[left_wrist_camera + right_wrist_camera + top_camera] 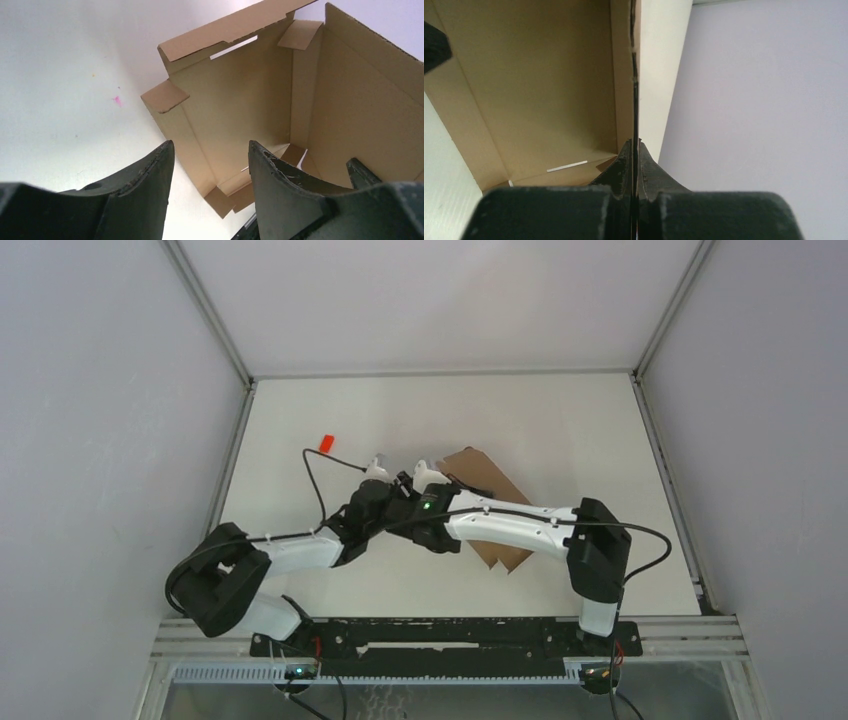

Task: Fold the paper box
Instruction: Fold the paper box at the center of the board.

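Left tool [211,146], dark, two-finger type: fingers [145,185] spread wide, nothing clamped. A low side strip of the box shows in the gap between them; whether they touch it cannot be told.

Right tool [634,145], same type: fingers pressed together, pinching the thin top edge of one upright box wall. That edge runs straight away from the fingertips.

Black base rail [440,635]: at the near edge of the counter, both arms bolted to it.

White-and-black left arm [300,552]: reaches from the near left up to the centre.

White-and-black right arm [510,525]: reaches from the near right leftward, crossing over the box.

Brown corrugated-cardboard paper box [480,475], die-cut, partly formed: sits on the counter just right of centre, with both tools meeting at its left side. Floor panel flat; walls raised on the far side and on the right; small corner tabs bent inward; one long slit in the far wall. Its middle is hidden under the right arm in the top view.

Cream-white counter [560,430]: carries all items.

Pink speck [117,100]: on the counter, left of the box.

Small red block [324,443]: on the counter beyond and left of the tools, well apart from the box.

Pale grey enclosure walls [100,440]: left, right and far sides.
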### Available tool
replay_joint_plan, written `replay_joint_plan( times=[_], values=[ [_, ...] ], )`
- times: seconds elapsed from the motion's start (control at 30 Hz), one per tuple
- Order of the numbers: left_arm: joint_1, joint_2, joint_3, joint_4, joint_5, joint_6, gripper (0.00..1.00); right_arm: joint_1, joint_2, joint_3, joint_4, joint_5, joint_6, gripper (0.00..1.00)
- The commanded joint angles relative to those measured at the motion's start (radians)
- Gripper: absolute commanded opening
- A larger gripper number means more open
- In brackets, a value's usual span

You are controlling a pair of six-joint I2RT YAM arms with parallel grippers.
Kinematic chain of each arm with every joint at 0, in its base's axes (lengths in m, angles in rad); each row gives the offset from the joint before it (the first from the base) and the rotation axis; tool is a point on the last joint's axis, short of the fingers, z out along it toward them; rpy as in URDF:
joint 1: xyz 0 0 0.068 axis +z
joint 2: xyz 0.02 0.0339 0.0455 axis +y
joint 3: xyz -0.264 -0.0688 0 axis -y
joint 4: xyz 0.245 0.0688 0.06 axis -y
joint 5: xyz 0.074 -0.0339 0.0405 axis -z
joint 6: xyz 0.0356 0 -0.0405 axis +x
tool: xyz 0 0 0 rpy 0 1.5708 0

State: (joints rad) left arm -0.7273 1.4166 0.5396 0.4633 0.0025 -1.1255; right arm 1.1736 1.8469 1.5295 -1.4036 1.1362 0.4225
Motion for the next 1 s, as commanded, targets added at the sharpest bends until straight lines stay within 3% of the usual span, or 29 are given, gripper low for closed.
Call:
replay_joint_plan(
  times=[0.0, 0.17, 0.7, 0.97],
  values=[
    [-0.007, -0.010, -0.085, 0.196, -0.040, -0.056, 0.61, -0.045, -0.138, -0.002, 0.088, -0.072, -0.012, 0.00],
    [0.000, -0.012, -0.102, 0.222, -0.032, -0.053, 0.63, -0.088, -0.195, -0.016, 0.141, -0.132, -0.069, 0.00],
    [0.006, 0.381, 0.210, 0.212, 0.180, -0.083, 0.62, -0.074, -0.164, 0.070, 0.027, -0.132, -0.066, 0.00],
    [0.006, 0.474, 0.274, 0.189, 0.207, -0.089, 0.60, -0.041, -0.112, 0.161, -0.011, -0.215, -0.064, 0.00]
  ],
)
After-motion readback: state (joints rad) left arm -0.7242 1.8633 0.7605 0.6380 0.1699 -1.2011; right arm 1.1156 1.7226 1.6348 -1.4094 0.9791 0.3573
